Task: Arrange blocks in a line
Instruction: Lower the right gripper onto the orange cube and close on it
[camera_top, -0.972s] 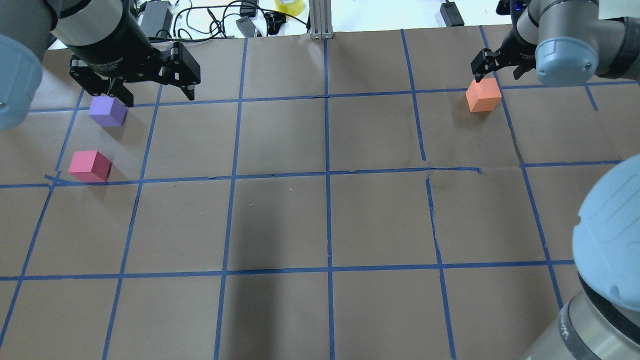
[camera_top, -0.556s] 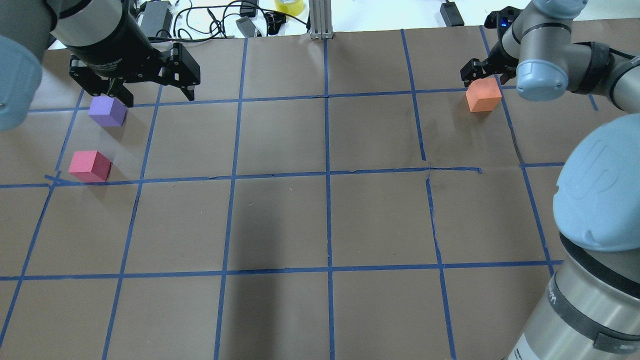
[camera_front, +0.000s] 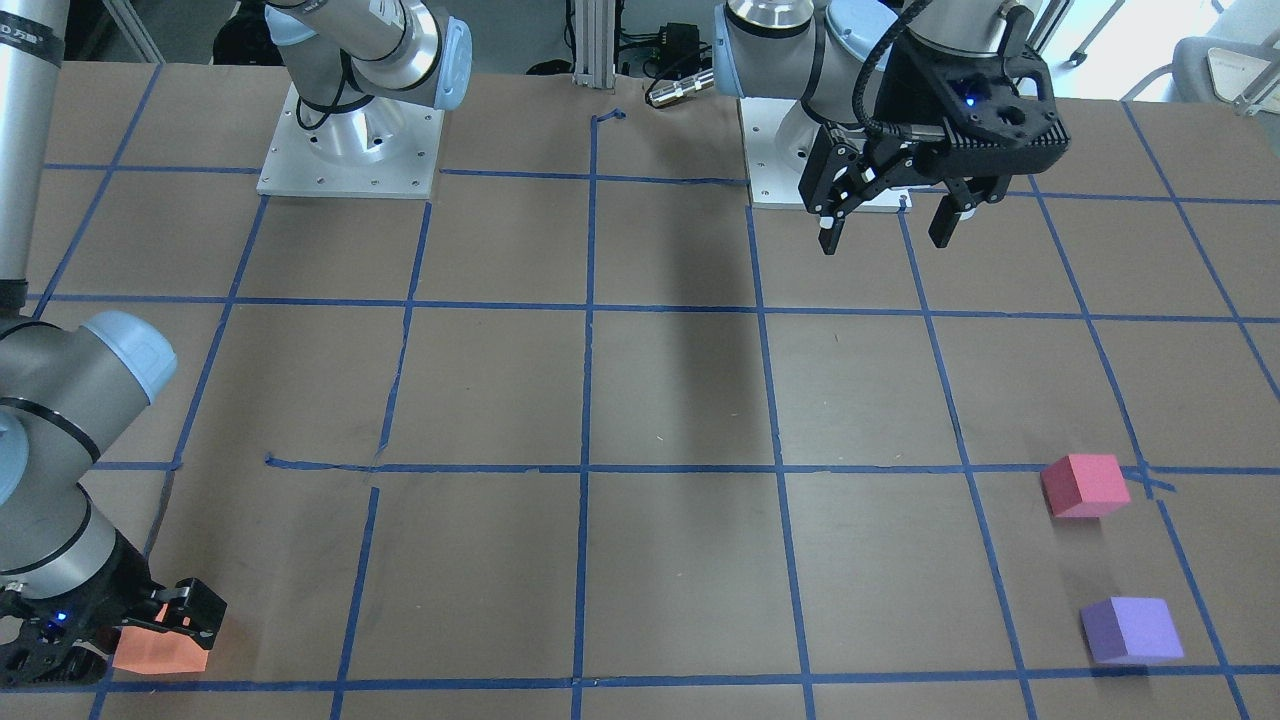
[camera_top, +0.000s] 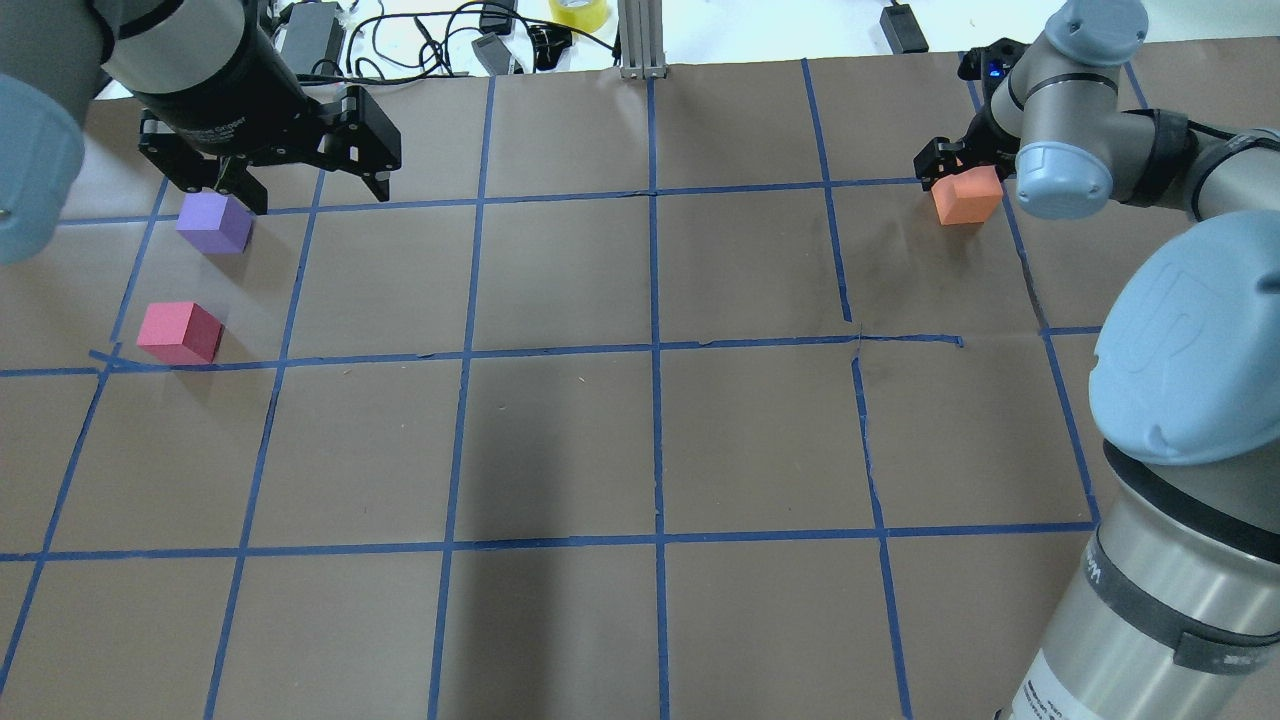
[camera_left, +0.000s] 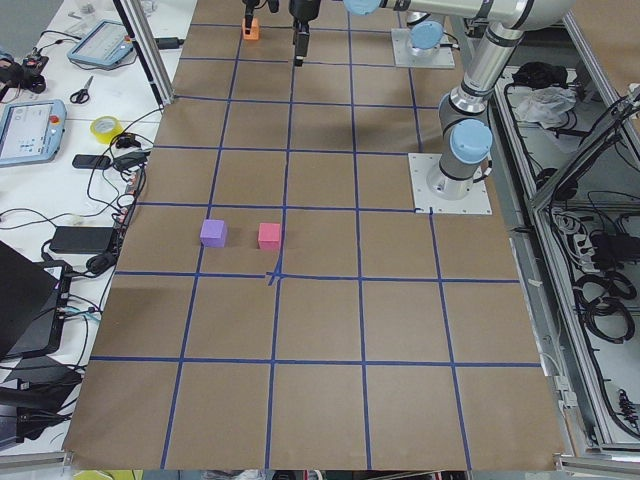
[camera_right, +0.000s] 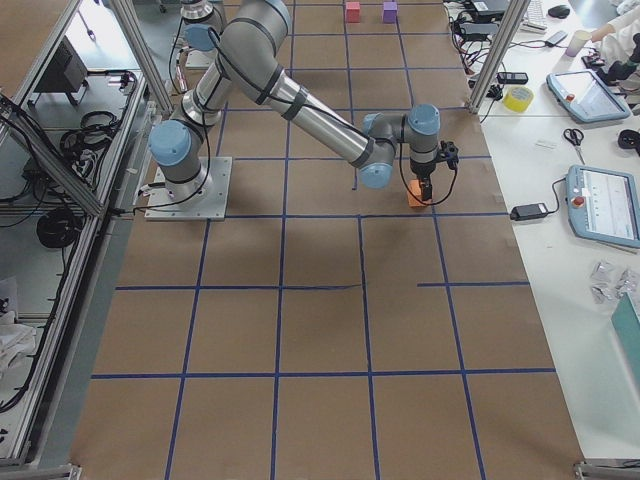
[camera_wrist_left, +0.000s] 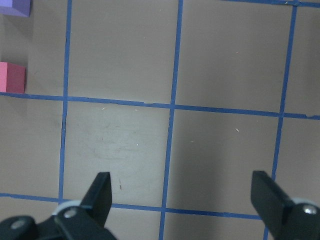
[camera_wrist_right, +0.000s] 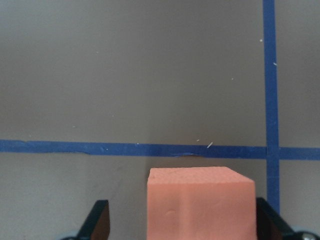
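Note:
The orange block (camera_top: 965, 197) rests on the brown paper at the far right. My right gripper (camera_top: 962, 172) is open and lowered around it. In the right wrist view the block (camera_wrist_right: 200, 205) sits between the two fingers (camera_wrist_right: 100, 220) with a gap on the left side only. The purple block (camera_top: 213, 222) and the pinkish red block (camera_top: 180, 332) lie at the far left, apart from each other. My left gripper (camera_top: 318, 195) is open and empty. It hangs well above the table (camera_front: 885, 240), beside the purple block in the overhead view.
Blue tape lines (camera_top: 655, 350) form a grid on the paper. An aluminium post (camera_top: 640, 40), cables, power bricks and a yellow tape roll (camera_top: 578, 10) sit past the far edge. Both arm bases (camera_front: 350, 140) stand at the robot's side.
My right gripper has moved left and down until its fingers straddle the orange block, and the right arm has swung inward. The left arm and the three blocks have not moved.

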